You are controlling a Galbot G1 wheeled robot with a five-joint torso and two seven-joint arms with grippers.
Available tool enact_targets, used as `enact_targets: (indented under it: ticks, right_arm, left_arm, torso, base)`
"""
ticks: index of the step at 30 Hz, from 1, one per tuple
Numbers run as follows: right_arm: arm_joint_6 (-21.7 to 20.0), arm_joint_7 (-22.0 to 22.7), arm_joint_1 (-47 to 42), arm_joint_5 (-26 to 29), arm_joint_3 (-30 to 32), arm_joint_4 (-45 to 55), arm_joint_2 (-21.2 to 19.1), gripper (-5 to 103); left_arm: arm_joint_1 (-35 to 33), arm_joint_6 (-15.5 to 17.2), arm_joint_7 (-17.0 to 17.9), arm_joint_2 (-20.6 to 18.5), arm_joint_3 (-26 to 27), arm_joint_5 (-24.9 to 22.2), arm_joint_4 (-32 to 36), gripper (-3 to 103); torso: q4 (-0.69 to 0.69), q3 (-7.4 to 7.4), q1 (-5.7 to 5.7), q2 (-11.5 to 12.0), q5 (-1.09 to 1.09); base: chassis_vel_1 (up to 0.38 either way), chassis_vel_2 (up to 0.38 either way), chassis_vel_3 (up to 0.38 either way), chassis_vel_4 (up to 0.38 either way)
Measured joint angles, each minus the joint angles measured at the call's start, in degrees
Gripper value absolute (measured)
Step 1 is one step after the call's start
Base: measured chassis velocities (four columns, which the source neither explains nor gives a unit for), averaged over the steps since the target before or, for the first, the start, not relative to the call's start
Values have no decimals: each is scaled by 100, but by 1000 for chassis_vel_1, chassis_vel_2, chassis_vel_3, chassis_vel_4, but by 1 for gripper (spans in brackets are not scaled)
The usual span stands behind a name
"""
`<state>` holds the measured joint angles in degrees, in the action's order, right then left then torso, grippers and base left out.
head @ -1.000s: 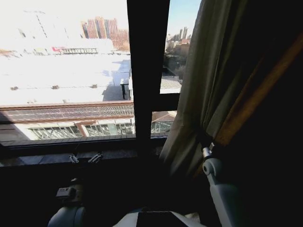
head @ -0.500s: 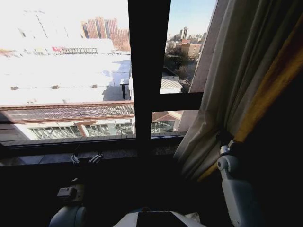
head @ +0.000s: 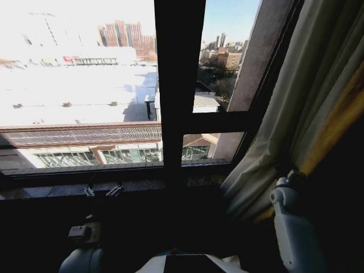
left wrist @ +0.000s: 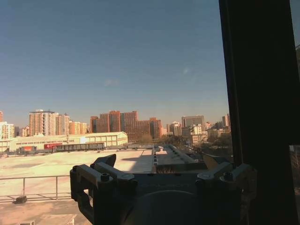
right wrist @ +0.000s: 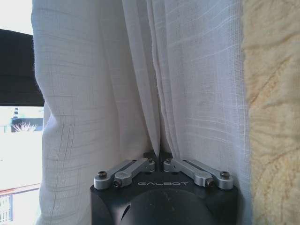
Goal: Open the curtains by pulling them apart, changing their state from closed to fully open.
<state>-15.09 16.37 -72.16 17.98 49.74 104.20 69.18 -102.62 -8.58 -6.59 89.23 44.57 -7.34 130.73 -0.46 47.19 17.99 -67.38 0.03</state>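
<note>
The curtains [head: 307,108] hang bunched at the window's right side, sheer white pleated fabric with a yellow drape [head: 341,119] behind it. My right gripper [head: 284,176] is buried in the folds low down. In the right wrist view it [right wrist: 159,160] is shut on a pleat of the white curtain [right wrist: 117,93], with the yellow drape [right wrist: 272,117] alongside. My left gripper [head: 102,190] is held low by the window sill, open and holding nothing. In the left wrist view its body [left wrist: 164,192] points out at the city.
A thick black window frame bar [head: 179,85] runs vertically through the middle, with a crossbar [head: 219,122] and a dark sill [head: 85,185] below. The brown window reveal [head: 259,62] shows beside the curtain. Below the sill everything is dark.
My right arm has moved to the right with the curtain in its grip, uncovering more glass and the brown reveal. The left arm has stayed where it was.
</note>
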Motion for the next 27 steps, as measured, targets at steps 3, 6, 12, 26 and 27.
enact_targets:
  ticks: [3,6,12,26,27]
  right_arm:
    - [-1,-203,-327,-1,-374,569,124,15]
    - [-1,-383,-574,-42,-633,951,180,25]
    - [-8,-594,-1205,-123,-1260,1966,215,47]
    - [64,-720,-1909,-748,-2012,2809,58,95]
    - [64,-720,-1909,-748,-2012,2809,58,95]
  left_arm:
    - [5,1,0,1,-4,1,2,100]
    - [8,4,6,1,3,0,0,100]
    - [21,32,18,-13,43,-15,-1,100]
    - [157,719,76,-28,187,-155,318,100]
    - [157,719,76,-28,187,-155,318,100]
  torso:
    - [1,1,0,0,0]
    - [2,1,1,0,0]
    - [2,0,0,0,-5]
    - [3,-1,0,-1,-2]
    - [3,-1,0,-1,-2]
  base:
    - [0,0,0,0]
    - [0,0,0,0]
    - [0,0,0,0]
    - [0,0,0,0]
    - [0,0,0,0]
